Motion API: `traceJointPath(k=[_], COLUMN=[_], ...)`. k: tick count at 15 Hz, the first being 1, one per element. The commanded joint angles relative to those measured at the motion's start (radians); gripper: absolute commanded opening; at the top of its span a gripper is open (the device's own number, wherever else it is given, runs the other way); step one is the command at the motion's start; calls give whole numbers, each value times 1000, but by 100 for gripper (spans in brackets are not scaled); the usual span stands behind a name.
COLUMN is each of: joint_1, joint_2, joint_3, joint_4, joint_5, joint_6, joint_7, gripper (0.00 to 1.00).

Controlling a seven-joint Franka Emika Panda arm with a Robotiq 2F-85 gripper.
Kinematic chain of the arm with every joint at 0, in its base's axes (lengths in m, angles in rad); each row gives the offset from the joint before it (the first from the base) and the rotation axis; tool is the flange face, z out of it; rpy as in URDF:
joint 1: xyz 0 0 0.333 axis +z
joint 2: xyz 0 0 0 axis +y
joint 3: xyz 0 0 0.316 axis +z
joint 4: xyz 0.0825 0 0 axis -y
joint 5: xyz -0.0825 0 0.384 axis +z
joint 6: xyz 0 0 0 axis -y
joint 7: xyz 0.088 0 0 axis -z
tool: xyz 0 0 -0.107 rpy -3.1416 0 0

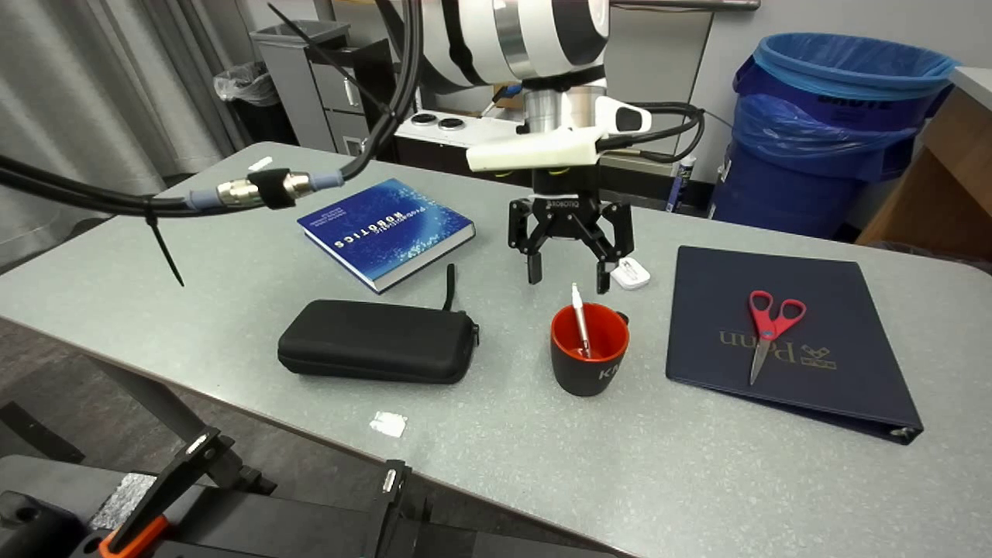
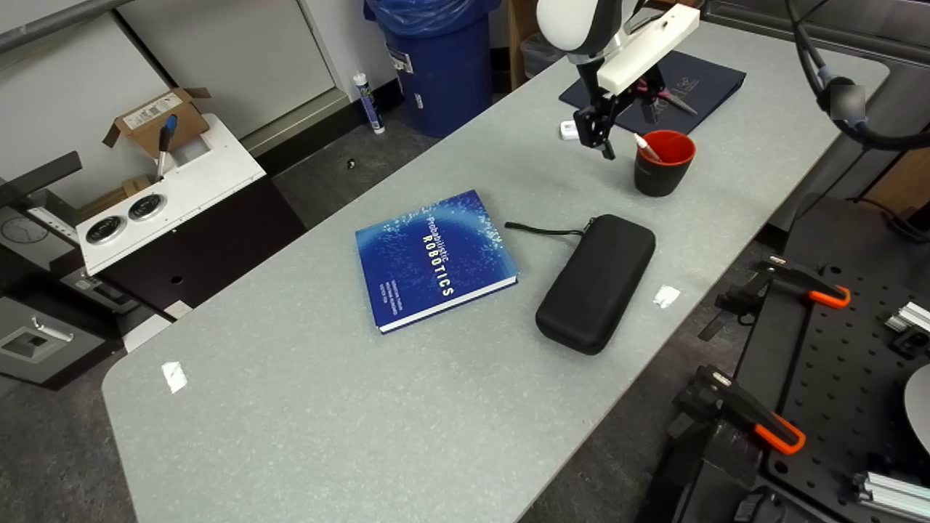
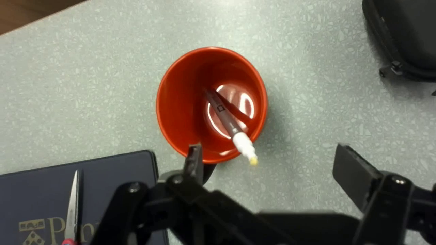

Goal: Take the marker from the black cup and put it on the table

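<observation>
The black cup (image 1: 583, 378), dark outside and red inside, stands upright on the light-grey table (image 1: 496, 457); the cup also shows in an exterior view (image 2: 657, 178) and the wrist view (image 3: 180, 102). The marker (image 3: 229, 123), grey with a white, yellow-tipped end, leans inside the cup with that end above the rim; it shows in both exterior views (image 1: 580, 318) (image 2: 648, 149). My gripper (image 1: 569, 273) is open and empty, above the cup and toward its handle side. In the wrist view the marker's top shows between the spread fingers (image 3: 269, 151), closer to the left finger.
A black zipped case (image 1: 378, 341) and a blue book (image 1: 387, 232) lie to one side of the cup. A dark binder (image 1: 709, 302) with red-handled scissors (image 1: 765, 329) lies on the opposite side. A small white case (image 1: 632, 274) lies behind the cup.
</observation>
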Motion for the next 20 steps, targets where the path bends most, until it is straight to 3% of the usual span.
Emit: traceJointPath(k=[1, 4, 5, 6, 8, 16, 18, 20], joint_1=[20, 23, 23, 22, 19, 9, 10, 8], joint_2=[17, 12, 14, 18, 21, 38, 42, 34], joint_3=[-17, -19, -19, -19, -20, -17, -18, -19], joint_4=[37, 38, 41, 46, 50, 80, 86, 86], joint_5=[10, 1, 0, -2, -5, -1, -3, -3], joint_6=[-83, -133, -144, -151, -138, -110, -111, -111], joint_7=[24, 29, 29, 29, 29, 11, 14, 9], gripper=[100, 100, 95, 72, 68, 5, 0, 2])
